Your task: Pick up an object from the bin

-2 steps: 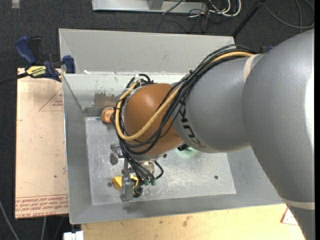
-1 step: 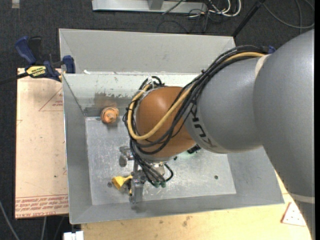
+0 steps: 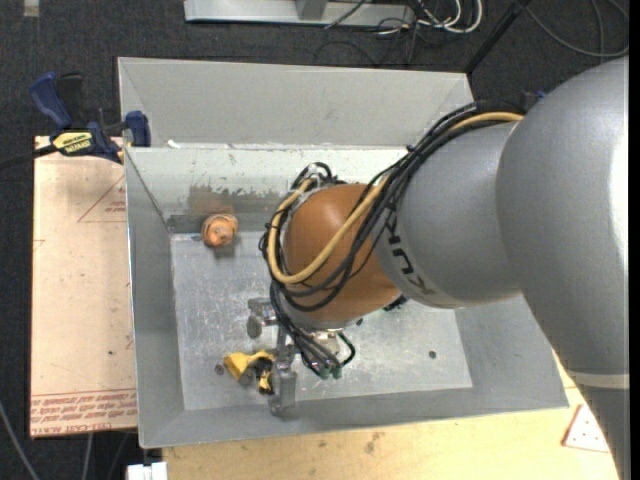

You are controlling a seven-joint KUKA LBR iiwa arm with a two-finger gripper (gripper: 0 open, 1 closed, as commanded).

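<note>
Camera view: arm point(image 3: 470, 218) lettering reads "KU", the rest hidden. Gripper point(image 3: 282, 383) sits low in the bin; how wide it is, can't tell. Yellow-black thing point(image 3: 248, 367) lies just left of it. Orange ball point(image 3: 218, 230) lies well beyond.

A small round orange-brown object point(image 3: 219, 230) lies on the floor of the bin point(image 3: 300, 103), in the upper-left corner, close to the rear wall. Outside the bin, dark carpet point(image 3: 80, 28) covers the ground across the top of the frame. A flat grey metal bar point(image 3: 290, 8) lies at top centre. A bundle of cables point(image 3: 450, 3) sits just right of it, at the top edge.
</note>
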